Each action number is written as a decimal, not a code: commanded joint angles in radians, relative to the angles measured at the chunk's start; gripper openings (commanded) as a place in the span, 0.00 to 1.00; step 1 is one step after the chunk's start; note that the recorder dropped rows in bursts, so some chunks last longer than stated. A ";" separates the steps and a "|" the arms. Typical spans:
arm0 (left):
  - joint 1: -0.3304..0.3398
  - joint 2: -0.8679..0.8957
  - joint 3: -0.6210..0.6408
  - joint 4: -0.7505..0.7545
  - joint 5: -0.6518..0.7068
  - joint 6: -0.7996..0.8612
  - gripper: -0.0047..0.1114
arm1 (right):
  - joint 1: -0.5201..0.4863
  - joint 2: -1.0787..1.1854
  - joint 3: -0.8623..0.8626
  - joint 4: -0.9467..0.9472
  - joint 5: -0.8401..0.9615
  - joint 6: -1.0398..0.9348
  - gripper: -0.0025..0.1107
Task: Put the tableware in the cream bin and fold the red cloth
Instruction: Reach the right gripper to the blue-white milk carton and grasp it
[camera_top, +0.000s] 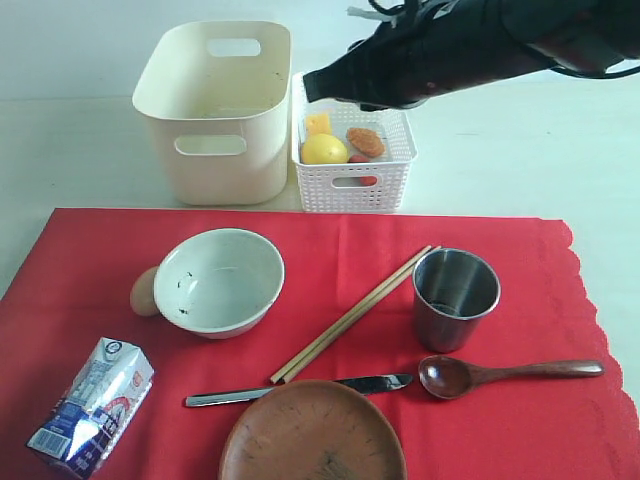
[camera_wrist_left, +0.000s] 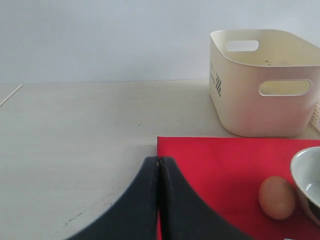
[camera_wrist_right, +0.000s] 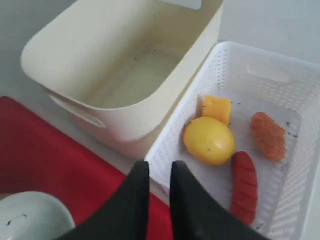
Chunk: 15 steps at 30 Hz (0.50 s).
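Exterior view, read L to R, all places given w.r.t. the cream bin (camera_top: 165, 170), which stands upright and holds no tableware yet. Left gripper (camera_wrist_left: 159, 161): seen in its wrist view only; fingers pressed together, nothing held, off the cloth corner to the bin's left-front. Milk carton (camera_top: 90, 405) and egg (camera_top: 143, 291): not tableware, front-left of bin; egg half hidden behind the white speckled bowl (camera_top: 220, 280), which sits upright directly in front of the bin and is judged nearer the L arm. Metal knife (camera_top: 300, 390) and round brown plate (camera_top: 312, 435): farthest in front; plate cut off by the frame edge, and its rim covers part of the knife. Wooden chopsticks (camera_top: 355, 315): long axis diagonal, far tips pointing toward the bin's right side. White basket (camera_top: 355, 190), touching or just beside the bin's right wall, holds food only. Right gripper (camera_wrist_right: 160, 167): above the bin/basket seam, jaws nearly together w/ a narrow slit, nothing in it; its arm hides the basket's far rim. Key relation: all tableware lies on the red cloth (camera_top: 540, 300) in front of the bin, so this gripper must come back toward the camera. Steel cup (camera_top: 455, 295) and dark wooden spoon (camera_top: 510, 372), handle pointing right, lie front-right of the bin, prob. nearest the R arm.
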<state>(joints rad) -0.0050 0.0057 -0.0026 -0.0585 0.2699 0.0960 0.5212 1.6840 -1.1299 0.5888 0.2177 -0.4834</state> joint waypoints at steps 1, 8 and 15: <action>-0.005 -0.006 0.003 0.003 -0.005 0.001 0.04 | 0.073 -0.009 -0.003 0.003 0.016 -0.021 0.03; -0.005 -0.006 0.003 0.003 -0.005 0.001 0.04 | 0.204 -0.009 -0.003 0.003 -0.003 -0.070 0.02; -0.005 -0.006 0.003 0.003 -0.005 0.001 0.04 | 0.303 0.039 -0.003 0.001 -0.005 -0.125 0.02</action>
<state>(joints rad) -0.0050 0.0057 -0.0026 -0.0585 0.2699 0.0960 0.7947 1.6968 -1.1299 0.5888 0.2247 -0.5615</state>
